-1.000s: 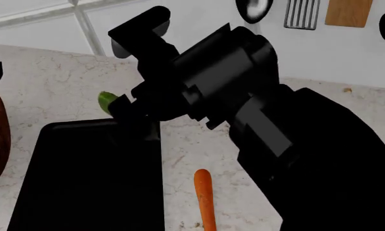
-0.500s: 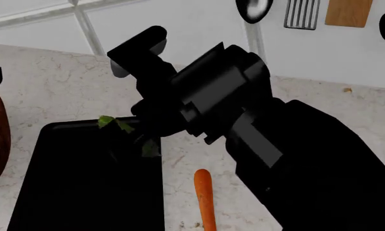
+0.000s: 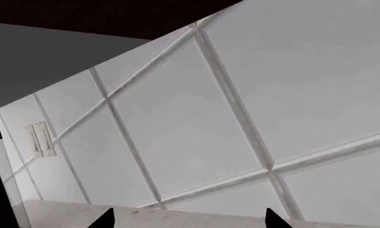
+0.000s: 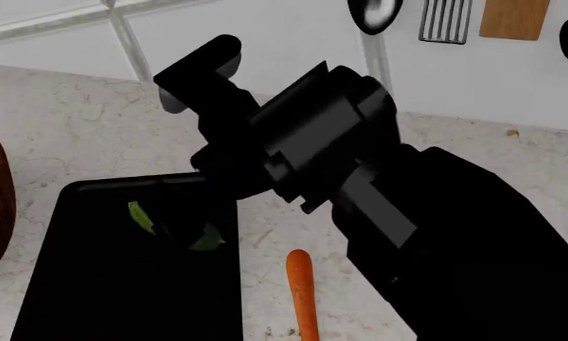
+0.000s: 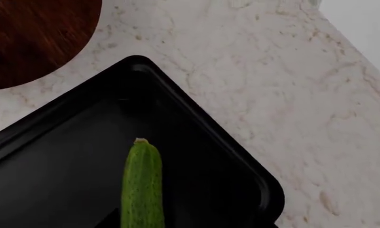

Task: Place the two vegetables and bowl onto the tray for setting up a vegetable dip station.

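The bench [image 4: 94,121] is pale speckled stone under a white tiled wall [image 3: 253,95]. The right arm's gripper [image 4: 194,217] hangs over the black tray [image 4: 66,284], near its back right corner. A second ago the cucumber [image 5: 142,185] was up past the tray's back edge; now it is over the tray floor. I cannot tell if the fingers grip it. The bowl [image 5: 38,38] sits by the tray's left edge, close. The carrot [image 4: 303,291] lies on the bench just right of the tray. The left gripper [image 3: 186,222] faces the wall, open and holding nothing.
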You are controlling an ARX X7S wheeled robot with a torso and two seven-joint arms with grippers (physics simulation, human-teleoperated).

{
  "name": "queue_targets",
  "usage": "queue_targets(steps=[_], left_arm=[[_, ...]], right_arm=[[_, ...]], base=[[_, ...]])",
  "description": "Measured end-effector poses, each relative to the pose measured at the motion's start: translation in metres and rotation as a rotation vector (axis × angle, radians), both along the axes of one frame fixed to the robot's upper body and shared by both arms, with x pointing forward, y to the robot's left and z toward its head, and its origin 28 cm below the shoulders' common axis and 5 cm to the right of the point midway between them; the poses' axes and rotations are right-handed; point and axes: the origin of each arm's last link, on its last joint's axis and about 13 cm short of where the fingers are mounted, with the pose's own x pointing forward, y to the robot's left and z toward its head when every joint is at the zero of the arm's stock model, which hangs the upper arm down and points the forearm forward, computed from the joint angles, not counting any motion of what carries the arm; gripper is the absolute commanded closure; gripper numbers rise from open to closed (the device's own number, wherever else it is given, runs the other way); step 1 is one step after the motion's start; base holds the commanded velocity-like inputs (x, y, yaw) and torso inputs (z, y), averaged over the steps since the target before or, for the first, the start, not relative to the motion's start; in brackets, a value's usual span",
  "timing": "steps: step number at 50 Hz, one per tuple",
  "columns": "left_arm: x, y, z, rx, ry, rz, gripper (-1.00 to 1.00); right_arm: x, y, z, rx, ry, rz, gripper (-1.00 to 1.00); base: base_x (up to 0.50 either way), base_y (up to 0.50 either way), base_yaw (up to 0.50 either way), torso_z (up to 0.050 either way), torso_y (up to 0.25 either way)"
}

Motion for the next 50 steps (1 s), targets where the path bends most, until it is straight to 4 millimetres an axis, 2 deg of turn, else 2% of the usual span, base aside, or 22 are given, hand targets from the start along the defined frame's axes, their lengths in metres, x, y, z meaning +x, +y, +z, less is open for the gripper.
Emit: queue_targets(steps=[4, 11, 22, 38, 50], left_arm=[[-0.001, 0.0, 0.001, -0.001, -0.002, 0.0, -1.0], [-0.002, 0.0, 0.002, -0.006, -0.007, -0.003, -1.0], [-0.01, -0.004, 0.007, -0.026, -0.017, -0.013, -1.0], [-0.042, -0.013, 0.018, -0.042, -0.032, -0.047, -1.0], [-0.053, -0.014, 0.019, -0.043, -0.036, -0.069, -1.0]], right_arm=[[0.001, -0.001, 0.007, 0.018, -0.015, -0.006, -1.0], [-0.002, -0.004, 0.035, 0.066, -0.075, -0.023, -1.0], [-0.029, -0.022, 0.058, 0.133, -0.168, -0.194, -1.0], [-0.09, -0.048, 0.043, 0.132, -0.14, -0.422, -1.0], [-0.116, -0.057, 0.021, 0.088, -0.072, -0.469, -1.0]], base=[[0.0, 0.0, 0.0, 0.0, 0.0], [0.0, 0.0, 0.0, 0.0, 0.0], [0.0, 0.0, 0.0, 0.0, 0.0], [0.0, 0.0, 0.0, 0.0, 0.0], [0.0, 0.0, 0.0, 0.0, 0.0]])
